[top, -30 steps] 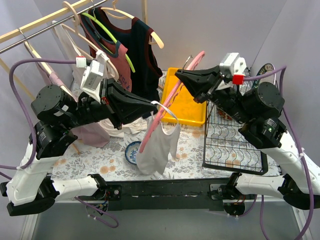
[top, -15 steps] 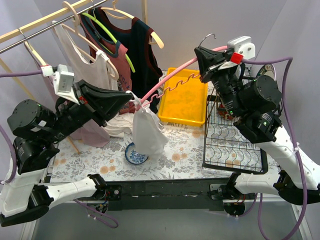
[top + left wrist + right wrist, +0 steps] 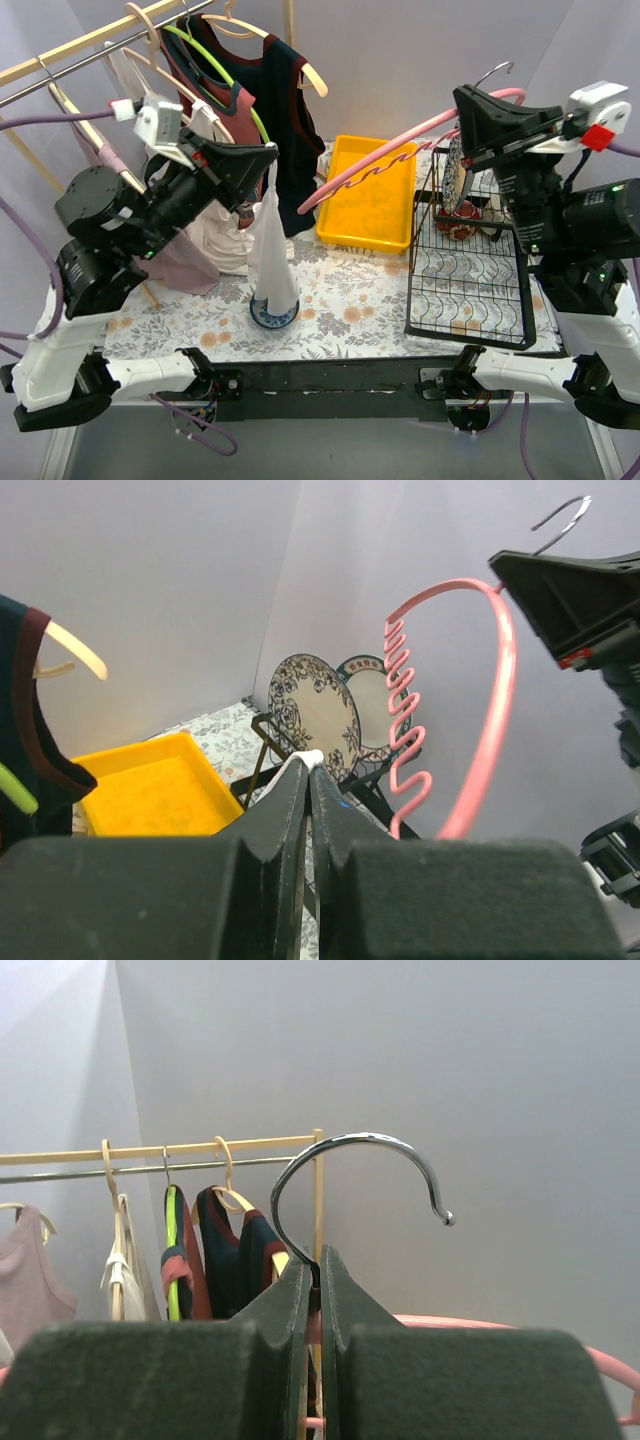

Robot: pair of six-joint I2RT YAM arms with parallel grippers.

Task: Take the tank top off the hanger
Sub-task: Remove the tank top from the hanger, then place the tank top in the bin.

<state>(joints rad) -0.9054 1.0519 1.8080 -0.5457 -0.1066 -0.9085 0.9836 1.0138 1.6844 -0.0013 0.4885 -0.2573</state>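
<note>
above the worktop (image 3: 370, 310) the pink hanger (image 3: 390, 165) rides high on the right, bare, with the right gripper (image 3: 460, 103) clamped on its neck under the hook (image 3: 360, 1150). the white tank top (image 3: 270, 250) dangles clear of it at centre-left, strap pinched in the closed left gripper (image 3: 274, 152). removal looks done; only setting things down remains.

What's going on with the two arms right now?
The left gripper is shut on the top end of the white tank top, which hangs straight down toward a small dish on the table. The right gripper is clamped on the pink hanger by its hook, holding it up and aside. The hanger looks bare, so the top is free.
</note>
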